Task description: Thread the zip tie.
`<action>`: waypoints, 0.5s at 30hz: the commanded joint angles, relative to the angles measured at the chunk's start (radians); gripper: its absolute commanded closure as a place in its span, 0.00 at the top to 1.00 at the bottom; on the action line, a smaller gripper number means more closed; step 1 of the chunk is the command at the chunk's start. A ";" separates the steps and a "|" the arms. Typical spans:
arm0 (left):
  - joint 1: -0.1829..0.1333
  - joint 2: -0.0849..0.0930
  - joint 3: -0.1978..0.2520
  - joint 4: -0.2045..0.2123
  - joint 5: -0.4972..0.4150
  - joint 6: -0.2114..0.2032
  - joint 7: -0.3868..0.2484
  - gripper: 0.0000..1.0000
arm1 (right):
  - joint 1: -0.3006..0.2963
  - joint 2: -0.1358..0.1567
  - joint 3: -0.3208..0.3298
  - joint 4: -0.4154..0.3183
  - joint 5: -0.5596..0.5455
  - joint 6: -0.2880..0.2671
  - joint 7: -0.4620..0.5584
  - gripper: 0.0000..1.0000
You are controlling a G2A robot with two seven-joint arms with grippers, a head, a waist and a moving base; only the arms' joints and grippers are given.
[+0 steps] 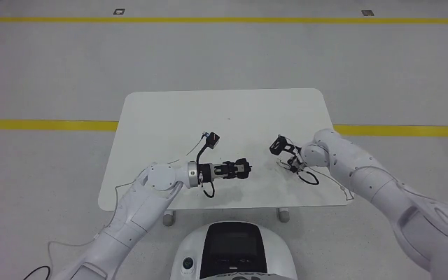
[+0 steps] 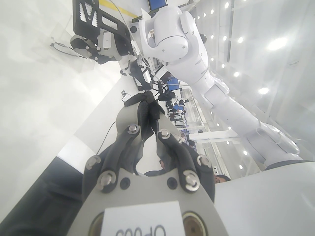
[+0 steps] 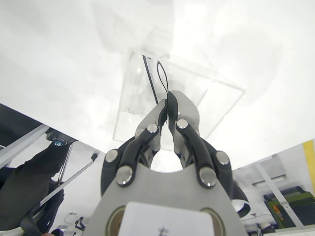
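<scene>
My right gripper [image 3: 167, 99] is shut on a thin black zip tie [image 3: 162, 74]. The tie bends into a narrow loop beyond the fingertips, and its strap runs alongside. It hangs over a clear plastic stand [image 3: 196, 94] on the white table. In the top view the right gripper [image 1: 288, 166] is right of the table's middle, and the left gripper [image 1: 245, 168] points toward it a short gap away. My left gripper [image 2: 147, 104] is shut on a small black object at its fingertips. Beyond it, the right gripper [image 2: 85, 47] holds the zip tie [image 2: 61, 47].
The white table [image 1: 224, 112] has rounded corners and bare room at the back. A thin dark line [image 1: 192, 146] lies on it to the left, behind the left arm. Grey floor with yellow lines surrounds the table.
</scene>
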State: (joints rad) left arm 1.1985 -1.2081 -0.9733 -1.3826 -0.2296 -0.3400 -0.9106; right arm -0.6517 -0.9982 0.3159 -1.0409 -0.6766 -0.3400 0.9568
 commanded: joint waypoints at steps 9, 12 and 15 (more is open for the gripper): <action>0.000 0.000 0.000 0.000 0.000 0.000 0.000 0.00 | -0.003 0.016 0.020 -0.025 -0.004 0.000 -0.005 0.00; 0.000 0.000 0.000 0.000 0.000 0.000 0.000 0.00 | -0.007 0.024 0.028 -0.039 -0.004 0.000 -0.001 0.00; 0.000 0.000 0.000 0.000 0.000 0.000 0.000 0.00 | -0.012 0.031 0.035 -0.050 -0.005 0.000 -0.001 0.00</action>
State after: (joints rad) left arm 1.1985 -1.2081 -0.9733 -1.3826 -0.2296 -0.3400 -0.9106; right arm -0.6619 -0.9695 0.3485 -1.0886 -0.6815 -0.3400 0.9559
